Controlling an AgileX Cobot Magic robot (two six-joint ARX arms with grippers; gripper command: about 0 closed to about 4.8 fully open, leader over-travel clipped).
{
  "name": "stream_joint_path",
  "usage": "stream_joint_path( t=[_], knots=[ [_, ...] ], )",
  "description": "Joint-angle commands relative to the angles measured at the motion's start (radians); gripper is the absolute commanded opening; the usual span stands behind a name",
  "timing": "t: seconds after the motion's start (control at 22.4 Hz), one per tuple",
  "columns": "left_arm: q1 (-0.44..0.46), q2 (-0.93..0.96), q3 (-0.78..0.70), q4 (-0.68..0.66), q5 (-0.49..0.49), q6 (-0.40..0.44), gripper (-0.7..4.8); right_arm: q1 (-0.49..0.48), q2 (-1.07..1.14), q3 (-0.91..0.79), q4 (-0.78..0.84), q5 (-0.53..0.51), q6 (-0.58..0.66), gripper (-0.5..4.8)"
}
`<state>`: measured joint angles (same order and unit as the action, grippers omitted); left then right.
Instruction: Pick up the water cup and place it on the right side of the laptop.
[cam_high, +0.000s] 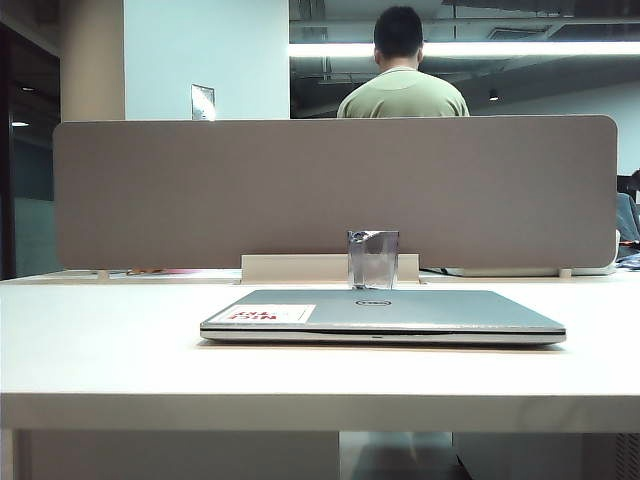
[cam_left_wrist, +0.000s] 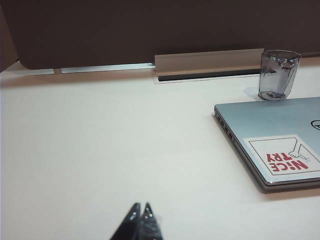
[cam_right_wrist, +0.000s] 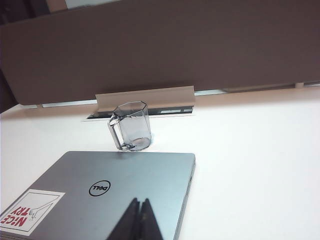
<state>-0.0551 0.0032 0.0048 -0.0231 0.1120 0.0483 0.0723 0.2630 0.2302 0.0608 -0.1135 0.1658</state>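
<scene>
Grippers: your left (cam_left_wrist: 140, 210) and right (cam_right_wrist: 139, 205) are both sitting clenched, holding nothing.
You're seeing one cup (cam_high: 372, 259) standing behind one shut laptop (cam_high: 400, 310) on the table (cam_high: 100, 340).

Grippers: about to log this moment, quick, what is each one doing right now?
Left gripper: shut, empty, over bare table.
Right gripper: shut, empty, over the laptop, short of the water cup.
</scene>
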Motion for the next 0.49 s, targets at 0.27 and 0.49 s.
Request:
stream_joint_path(
  t=[0.27, 0.49],
  knots=[
    [0.0, 0.001, 0.005, 0.011, 0.028, -0.004, -0.04, 0.007, 0.356, 0.184, 0.028, -0.019, 0.002, -0.09],
    [0.0, 0.001, 0.004, 0.01, 0.027, -0.004, -0.04, 0.049, 0.5, 0.26, 0.052, -0.021, -0.005, -0.09]
  ],
)
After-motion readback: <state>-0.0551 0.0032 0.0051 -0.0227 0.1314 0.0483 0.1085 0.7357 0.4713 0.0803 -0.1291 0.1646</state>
